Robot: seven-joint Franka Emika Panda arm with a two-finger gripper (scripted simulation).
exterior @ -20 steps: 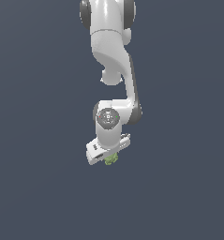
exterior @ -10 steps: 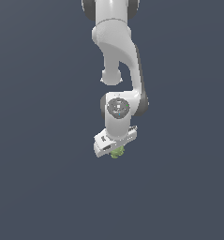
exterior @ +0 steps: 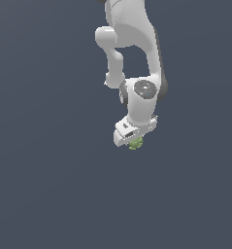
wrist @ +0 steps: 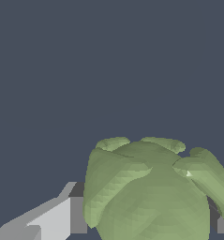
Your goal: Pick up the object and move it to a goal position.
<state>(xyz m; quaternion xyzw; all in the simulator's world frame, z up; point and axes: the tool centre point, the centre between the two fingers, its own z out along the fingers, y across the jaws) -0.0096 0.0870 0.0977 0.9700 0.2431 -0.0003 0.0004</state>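
The object is a small lumpy olive-green thing peeking out below the white gripper in the exterior view, held up in the air. In the wrist view the object fills the lower half, with its bumpy lobes showing. One grey-white finger presses against its side. The other finger is almost wholly hidden behind the object. The gripper is shut on the object. The white arm reaches down from above.
A plain dark grey-blue surface surrounds the arm in both views. No other objects, containers or goal marker show.
The arm has carried the gripper and the object upward and toward the exterior view's right. The grip on the object has stayed the same.
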